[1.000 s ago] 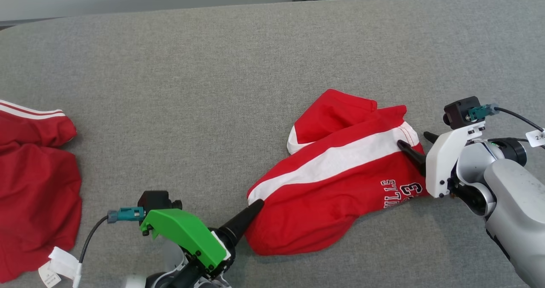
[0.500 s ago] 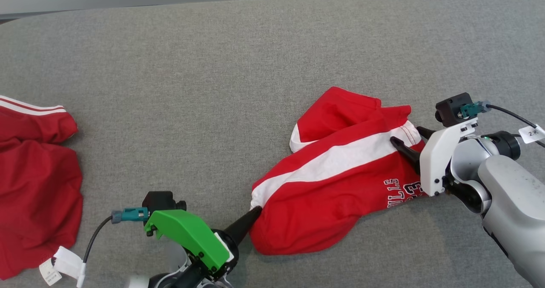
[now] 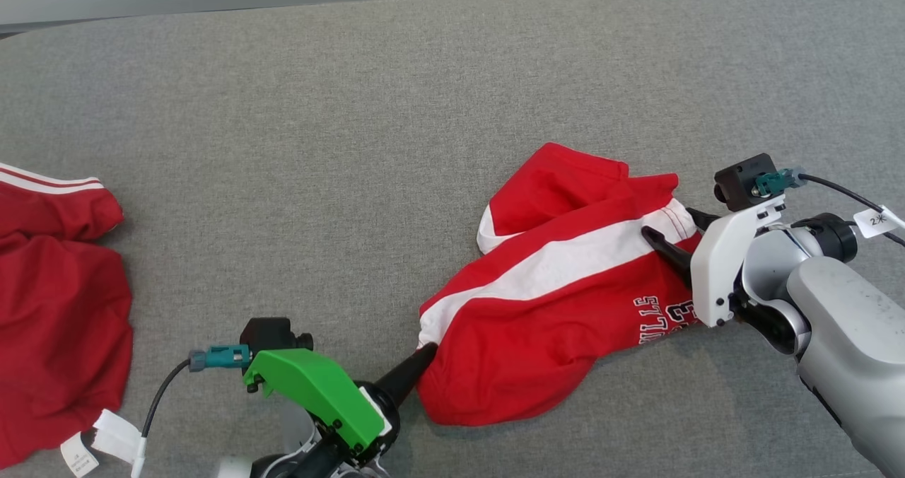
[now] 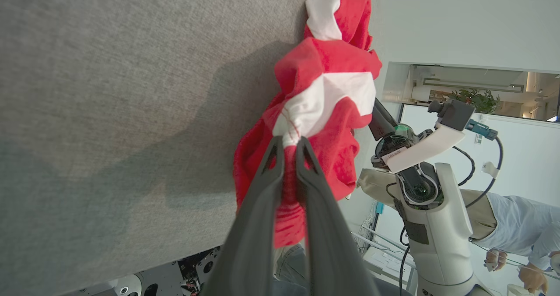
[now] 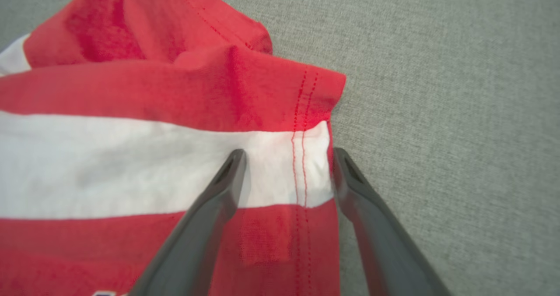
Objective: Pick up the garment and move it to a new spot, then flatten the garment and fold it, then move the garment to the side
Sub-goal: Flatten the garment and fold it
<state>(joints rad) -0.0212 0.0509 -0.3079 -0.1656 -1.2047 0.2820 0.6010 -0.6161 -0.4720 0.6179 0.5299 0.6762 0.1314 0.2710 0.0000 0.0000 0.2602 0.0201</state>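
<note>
Head view cut off a second red garment [image 3: 56, 308] at its left edge, and the right arm [image 3: 841, 322] hid part of the lettering on the red-and-white garment [image 3: 551, 301], which lay crumpled on the grey tabletop [image 3: 318, 146], right of centre. The left arm [image 3: 311, 393] pointed in low from the near edge, and the left jaws pinched narrow on the garment's near-left corner, at the white stripe's end. The right jaws stood wide, straddling the stitched hem, with one finger [image 5: 205, 217] on the cloth and the other just beside it.
</note>
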